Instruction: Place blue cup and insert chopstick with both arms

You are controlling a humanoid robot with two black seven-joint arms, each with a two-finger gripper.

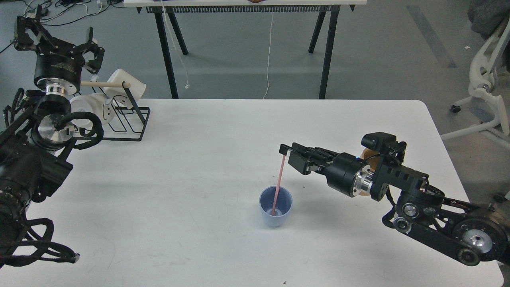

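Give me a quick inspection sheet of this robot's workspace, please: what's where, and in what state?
Surface: white table, blue cup near the middle.
Job's things: blue cup upright near the centre; pink chopstick standing in it, lower end inside, leaning right.
Clutter: black wire mug rack with white mugs at the far left corner.
Grippers: right gripper shut on the chopstick's top end; left gripper open, raised, holding nothing.
Cables: black cables looped on the left arm; white cord hanging behind the table.
Surroundings: grey floor, trestle table, white chair base.
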